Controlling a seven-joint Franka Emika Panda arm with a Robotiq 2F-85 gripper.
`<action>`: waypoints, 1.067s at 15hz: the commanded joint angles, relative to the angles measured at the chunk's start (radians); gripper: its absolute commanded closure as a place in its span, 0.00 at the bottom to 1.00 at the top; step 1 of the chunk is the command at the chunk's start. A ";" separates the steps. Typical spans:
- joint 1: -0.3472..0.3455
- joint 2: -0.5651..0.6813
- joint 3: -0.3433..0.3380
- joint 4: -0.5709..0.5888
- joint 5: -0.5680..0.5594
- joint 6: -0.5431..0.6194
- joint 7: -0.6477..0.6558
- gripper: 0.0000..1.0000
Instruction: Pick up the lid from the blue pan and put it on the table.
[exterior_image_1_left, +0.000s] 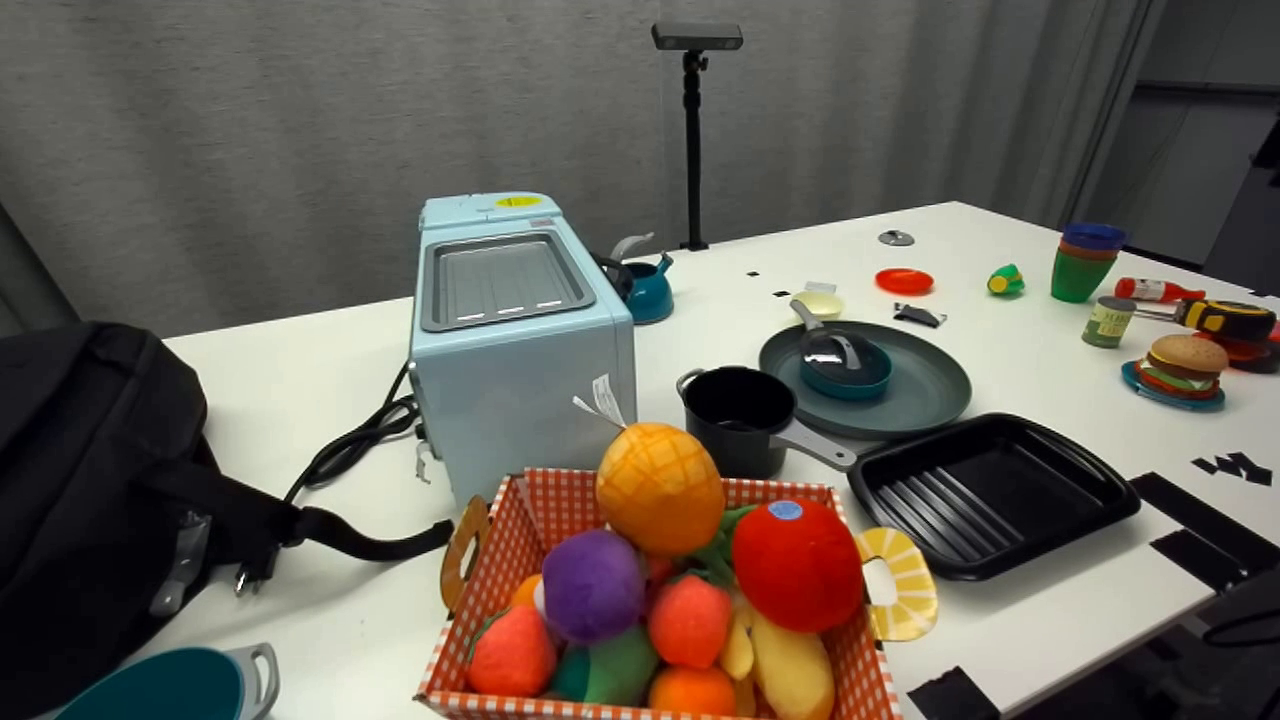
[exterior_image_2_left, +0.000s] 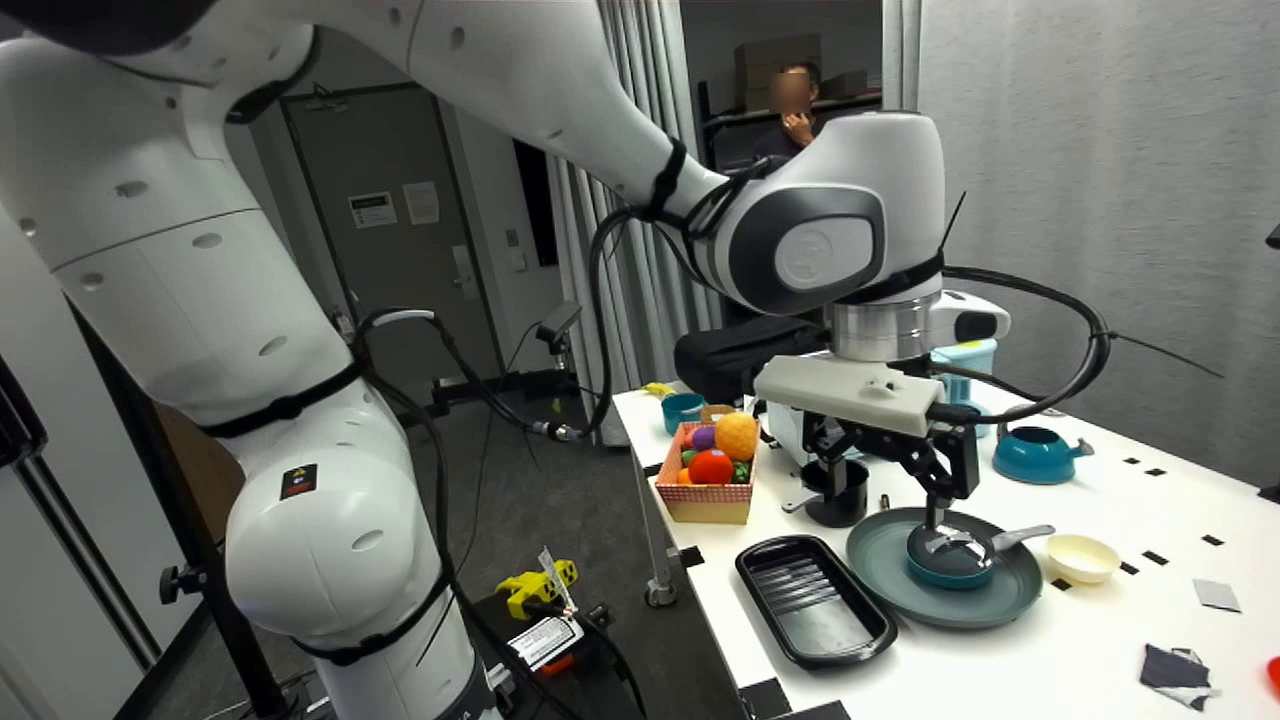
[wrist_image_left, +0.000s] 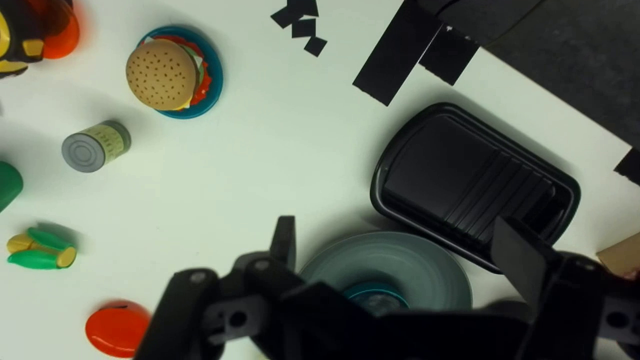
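The lid (exterior_image_1_left: 830, 357), round with a dark glassy top and a small arched handle, rests on the blue pan (exterior_image_1_left: 848, 389) in both exterior views, where the lid (exterior_image_2_left: 948, 553) and pan (exterior_image_2_left: 950, 578) also show. The pan's grey handle sticks out to one side. In the wrist view, only parts of the lid (wrist_image_left: 380, 303) and the teal rim of the pan (wrist_image_left: 372, 287) show; my gripper's body hides the rest. My gripper (exterior_image_2_left: 883, 503) is open and empty, high above the table and off to one side of the lid, with its fingers (wrist_image_left: 395, 229) wide apart. The white table (exterior_image_1_left: 1040, 350) lies below.
The pan stands on a large dark round tray (exterior_image_1_left: 930, 390). A black ribbed grill pan (exterior_image_2_left: 820, 600) and a black pot (exterior_image_1_left: 740, 430) stand close to it. A cream bowl (exterior_image_2_left: 1083, 557), a fruit basket (exterior_image_1_left: 880, 680), a pale blue appliance (exterior_image_1_left: 530, 390) and a teal kettle (exterior_image_2_left: 1035, 457) are around.
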 joint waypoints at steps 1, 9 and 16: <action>-0.010 0.152 0.049 0.060 0.044 0.136 0.042 0.00; -0.024 0.371 0.147 0.145 0.025 0.342 0.232 0.00; -0.035 0.363 0.163 0.135 0.019 0.330 0.233 0.00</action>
